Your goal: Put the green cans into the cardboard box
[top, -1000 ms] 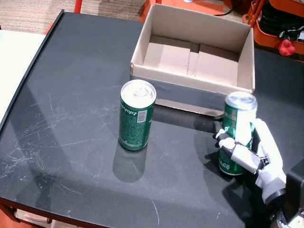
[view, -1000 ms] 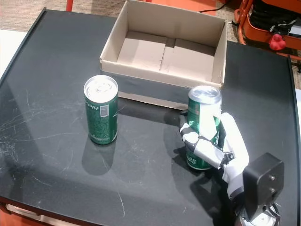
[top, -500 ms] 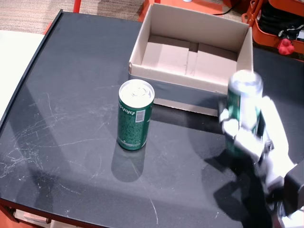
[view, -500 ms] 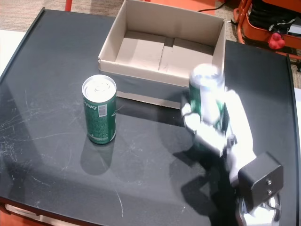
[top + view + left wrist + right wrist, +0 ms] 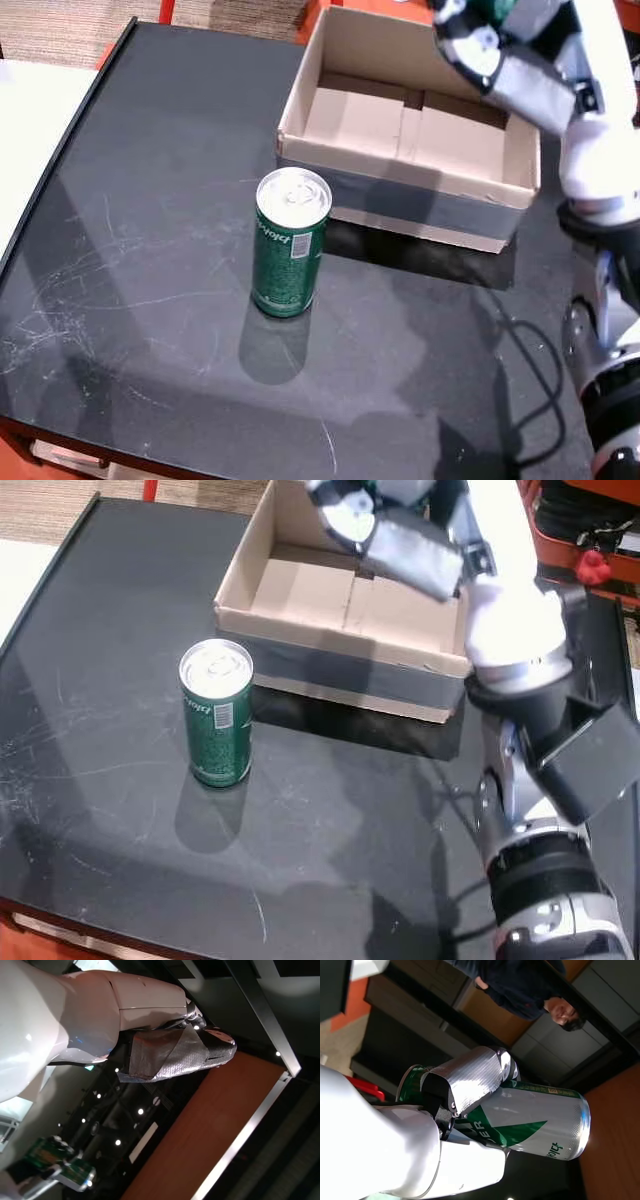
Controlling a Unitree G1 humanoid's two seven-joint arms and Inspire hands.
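Head views: my right hand (image 5: 520,60) is up over the far right part of the cardboard box (image 5: 400,190), fingers wrapped round something at the top edge of frame; only a sliver of green shows there in one head view, so the can itself is mostly cropped out. Same in the other head view, right hand (image 5: 400,535) above the box (image 5: 340,665), which sits open at the far middle of the black table (image 5: 150,200), inside bare with just the bottom flaps. One green can (image 5: 291,242) stands upright on the table, near-left of the box, just off its front wall, not touching; also seen in the other head view (image 5: 218,713), silver top with tab facing up. My right forearm (image 5: 520,630) runs down the right side of the frame. Left wrist view: my left hand (image 5: 175,1050) is turned sideways against a dark ceiling with lights, grey fingertip pad showing, holds nothing that I can see, but I can't tell if the fingers are spread or curled. Right wrist view: my right hand (image 5: 455,1105) is clamped on a green can (image 5: 530,1120), can lying sideways in frame, grey finger (image 5: 470,1077) across its body, a person (image 5: 520,990) in dark top in the background.
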